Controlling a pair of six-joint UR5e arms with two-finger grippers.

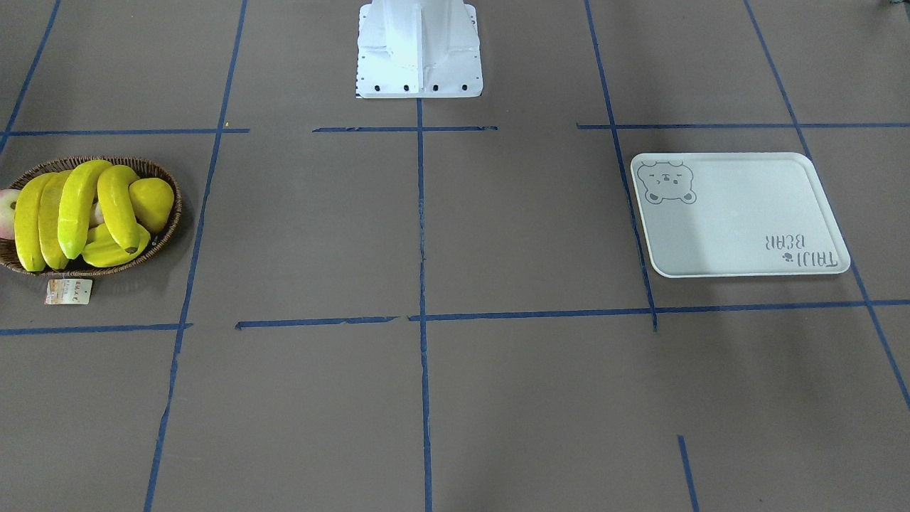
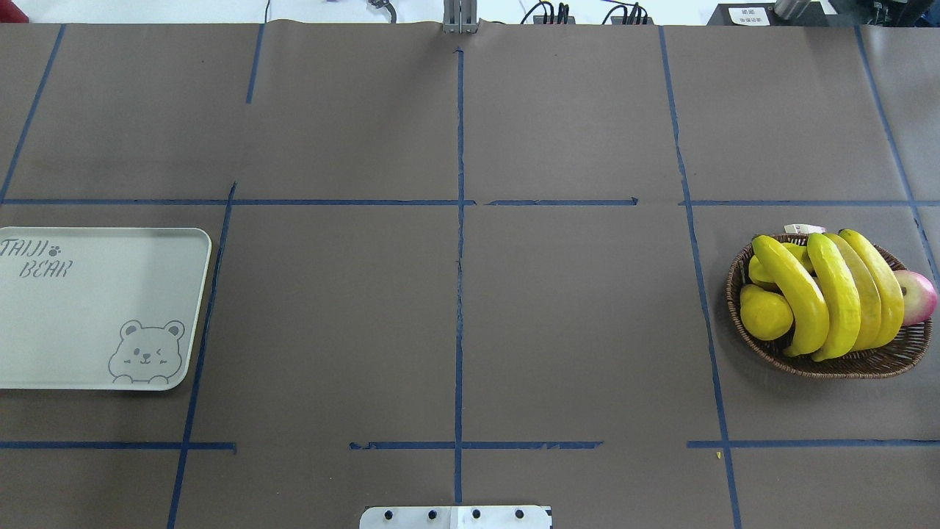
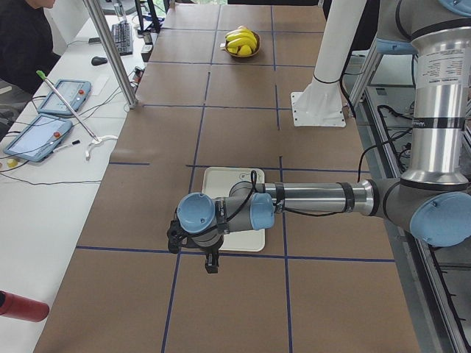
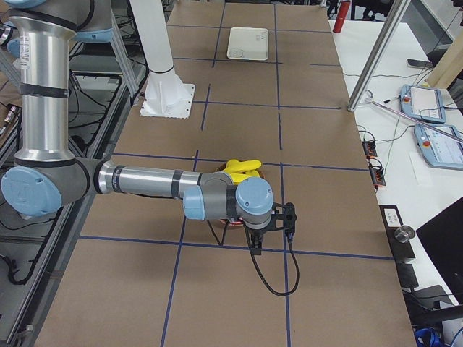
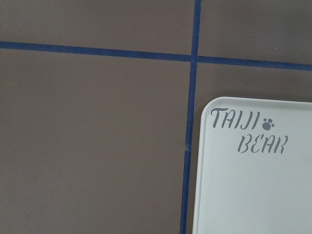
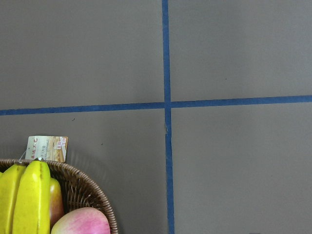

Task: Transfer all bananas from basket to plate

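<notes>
White plate [image 5: 253,195], "TAIJI BEAR" lettering

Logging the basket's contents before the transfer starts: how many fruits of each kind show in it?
Bananas: 4
Plump yellow pear-shaped fruit: 1
Ridged yellow starfruit: 1
Pink-red apple-like fruit: 1
Red-orange fruit: 1
Total: at least 8 visible; others may lie hidden underneath.

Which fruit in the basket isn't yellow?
The pink-red round fruit at the end of the basket away from the plate, tucked beside the bananas; a red-orange fruit also shows beside the bananas.
</notes>
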